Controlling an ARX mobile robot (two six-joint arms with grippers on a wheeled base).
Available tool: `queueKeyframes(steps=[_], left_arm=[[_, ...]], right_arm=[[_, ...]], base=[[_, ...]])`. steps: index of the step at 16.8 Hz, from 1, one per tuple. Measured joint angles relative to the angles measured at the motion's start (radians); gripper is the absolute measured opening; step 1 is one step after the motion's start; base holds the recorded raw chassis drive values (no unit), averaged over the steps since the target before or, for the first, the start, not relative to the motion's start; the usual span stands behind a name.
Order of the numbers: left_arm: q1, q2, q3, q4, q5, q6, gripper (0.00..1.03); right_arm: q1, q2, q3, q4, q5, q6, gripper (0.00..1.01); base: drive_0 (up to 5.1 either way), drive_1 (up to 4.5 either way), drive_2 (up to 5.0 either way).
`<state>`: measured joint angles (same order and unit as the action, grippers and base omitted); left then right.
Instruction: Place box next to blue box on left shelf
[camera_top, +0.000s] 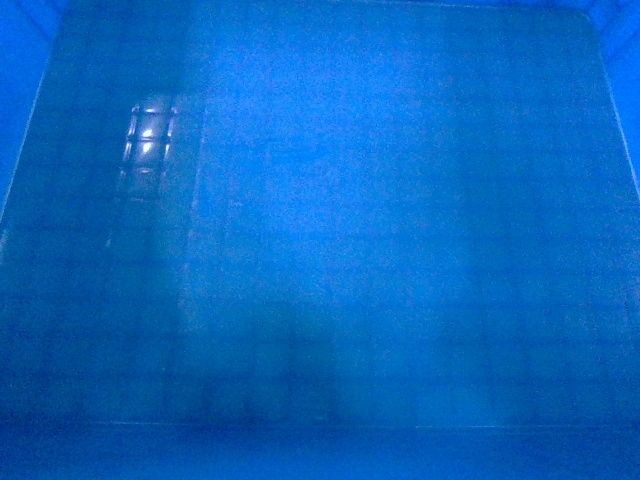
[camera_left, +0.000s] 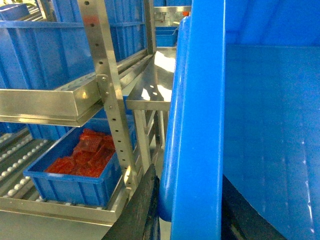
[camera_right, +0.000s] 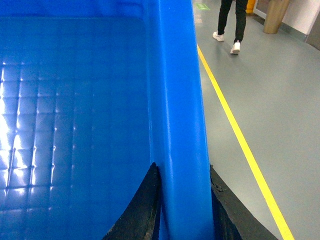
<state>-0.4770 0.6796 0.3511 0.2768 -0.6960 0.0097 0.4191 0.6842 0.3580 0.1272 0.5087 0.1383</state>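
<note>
1. Box (camera_top: 330, 230) fills the head view: grid floor only, close up against the camera (a light glare at upper left).
2. Left gripper (camera_left: 192, 210) pinches the box's left wall (camera_left: 200, 125), one finger each side.
3. Right gripper (camera_right: 182, 205) clamps the right wall (camera_right: 175, 100) likewise.
4. Left: steel shelf rack (camera_left: 107, 95), blue crates (camera_left: 45, 55) on the upper level, and a blue bin of red packets (camera_left: 80, 170) on rollers below.
5. Right: grey floor, yellow line (camera_right: 240, 135), a person walking far off (camera_right: 231, 22).

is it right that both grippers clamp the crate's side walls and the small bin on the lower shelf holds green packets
Not quite: the packets in the small bin are red, as the left wrist view shows. Both grippers, left and right, do clamp the crate walls.
</note>
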Motion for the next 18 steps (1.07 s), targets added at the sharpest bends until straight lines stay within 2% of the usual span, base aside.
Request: queueKeyframes(steps=[2, 18], left_arm=[[0.000, 0.004, 0.000, 0.007, 0.001, 0.000, 0.20], [0.000, 0.003, -0.002, 0.002, 0.003, -0.001, 0.20]], right_arm=[[0.000, 0.003, 0.000, 0.003, -0.001, 0.000, 0.17], [0.000, -0.001, -0.001, 0.002, 0.003, 0.000, 0.17]], base=[[0.0, 0.00, 0.0], [-4.8, 1.51, 3.4]])
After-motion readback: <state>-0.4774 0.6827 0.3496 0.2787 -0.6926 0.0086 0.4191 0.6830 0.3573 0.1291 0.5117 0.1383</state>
